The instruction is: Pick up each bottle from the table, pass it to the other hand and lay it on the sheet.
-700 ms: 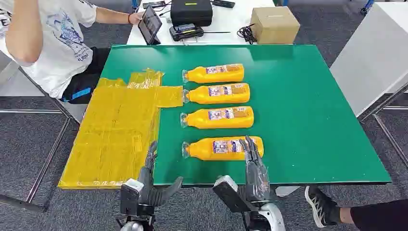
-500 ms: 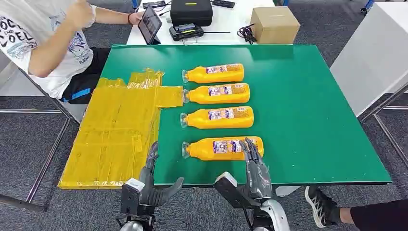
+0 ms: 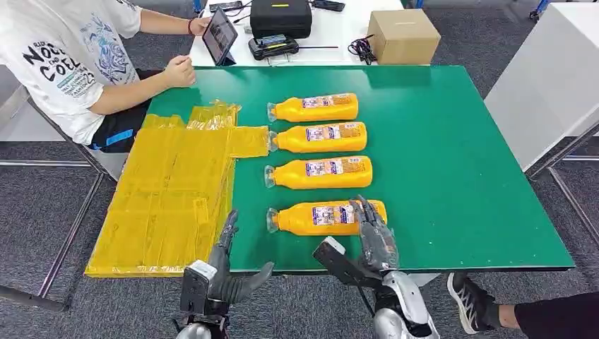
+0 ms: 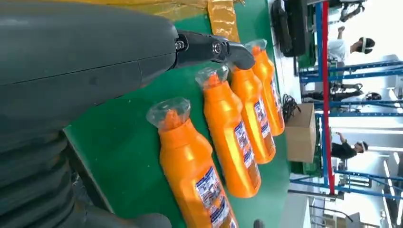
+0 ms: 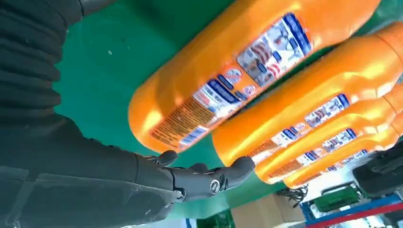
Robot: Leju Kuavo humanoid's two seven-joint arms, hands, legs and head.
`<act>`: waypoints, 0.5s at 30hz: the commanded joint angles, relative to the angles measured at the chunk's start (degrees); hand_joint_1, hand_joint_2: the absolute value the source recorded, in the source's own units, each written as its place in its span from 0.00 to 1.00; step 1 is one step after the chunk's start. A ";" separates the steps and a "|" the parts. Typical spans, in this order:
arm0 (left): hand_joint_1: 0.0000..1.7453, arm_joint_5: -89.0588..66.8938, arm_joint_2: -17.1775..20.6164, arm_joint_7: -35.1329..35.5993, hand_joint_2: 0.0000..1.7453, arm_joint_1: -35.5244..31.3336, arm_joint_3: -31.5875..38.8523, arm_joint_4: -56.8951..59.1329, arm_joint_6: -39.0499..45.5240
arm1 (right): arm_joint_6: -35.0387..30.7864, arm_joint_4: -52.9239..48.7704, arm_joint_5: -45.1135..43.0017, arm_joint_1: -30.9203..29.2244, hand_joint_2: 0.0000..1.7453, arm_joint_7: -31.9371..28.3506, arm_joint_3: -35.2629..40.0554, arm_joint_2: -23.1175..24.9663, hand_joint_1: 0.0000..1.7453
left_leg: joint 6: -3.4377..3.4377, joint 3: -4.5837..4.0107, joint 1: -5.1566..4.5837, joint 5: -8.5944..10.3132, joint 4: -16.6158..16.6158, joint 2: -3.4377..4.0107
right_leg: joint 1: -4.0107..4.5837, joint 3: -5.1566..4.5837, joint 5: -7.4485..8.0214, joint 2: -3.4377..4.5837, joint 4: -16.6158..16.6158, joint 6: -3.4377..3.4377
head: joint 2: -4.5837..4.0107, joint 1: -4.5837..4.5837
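green table [image 3: 452, 162] bears four bottles [image 3: 321, 172], yellow sheet [image 3: 173, 191].

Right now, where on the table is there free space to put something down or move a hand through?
The green table is bare to the right of the four bottles, out to its right edge. The yellow sheet on the left lies free too. The bottle column is crowded, with narrow gaps. At the near edge, the right hand is over the nearest bottle; the left hand hovers beside the sheet.

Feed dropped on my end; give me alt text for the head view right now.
Four orange bottles lie in a column on the green table; the right hand reaches over the nearest bottle at its base end. The left hand hovers open near the yellow sheet. A seated person is at far left.
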 commanded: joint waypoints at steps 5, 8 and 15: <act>0.00 -0.04 0.85 0.31 1.00 -2.01 0.06 3.77 -0.40 | 0.50 6.35 1.99 -5.51 1.00 1.13 1.49 -0.99 0.00 | -0.10 0.31 0.08 -0.12 -0.04 0.15 | 0.09 0.31 -0.05 0.13 -0.11 -0.12 | 0.00 -0.02; 0.00 -0.08 0.93 0.32 1.00 -2.35 0.23 4.49 -0.59 | 1.64 8.20 2.65 -7.73 1.00 1.62 2.97 -0.99 0.00 | -0.07 0.21 0.05 -0.07 -0.05 0.15 | 0.05 0.19 -0.01 0.13 -0.07 -0.09 | 0.00 -0.02; 0.00 -0.37 0.90 0.57 1.00 -3.52 0.12 6.17 -1.86 | 8.74 20.05 0.18 -16.64 1.00 3.24 7.17 -2.19 0.00 | -0.10 0.37 0.09 -0.10 -0.06 0.24 | 0.11 0.36 0.00 0.21 -0.14 -0.13 | 0.00 0.00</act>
